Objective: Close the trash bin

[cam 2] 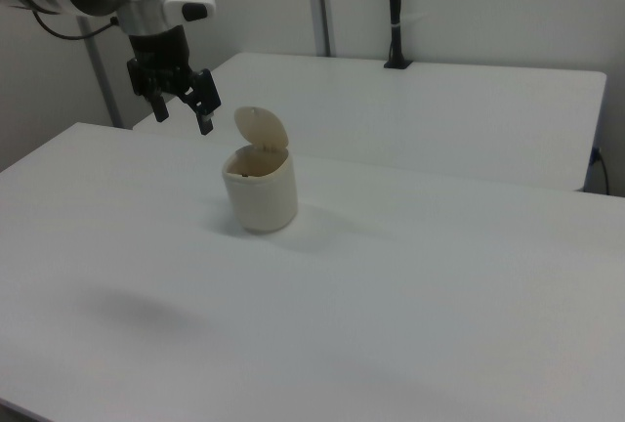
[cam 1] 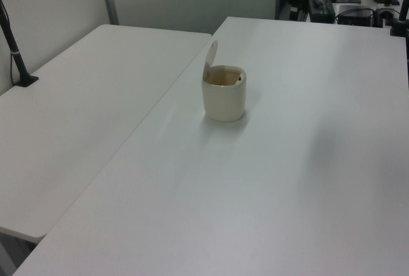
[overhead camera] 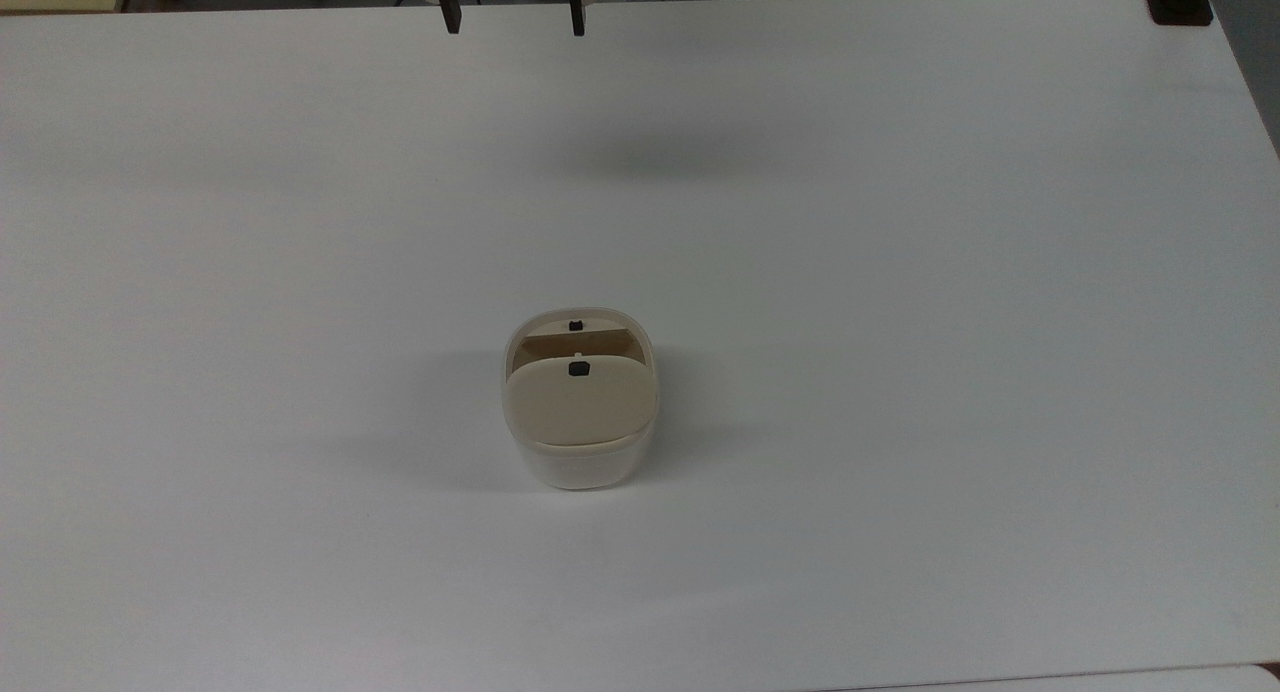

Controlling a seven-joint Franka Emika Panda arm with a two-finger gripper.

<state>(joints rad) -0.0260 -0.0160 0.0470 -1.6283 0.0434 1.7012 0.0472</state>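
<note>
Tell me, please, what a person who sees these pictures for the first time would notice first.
The eye goes first to the trash bin, alone near the middle of the white table, with its beige lid standing up on its hinge, so the bin is open. Next comes the robot's hand, open and held in the air, apart from the bin, on the right view's left.

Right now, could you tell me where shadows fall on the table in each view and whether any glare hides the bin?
Top view: a soft dark patch lies on the table below the gripper; a faint shadow flanks the trash bin. Right view: a blurred shadow lies on the table at the right view's lower left. Left view: a dim shadow hugs the bin's base. No glare hides the bin.
</note>
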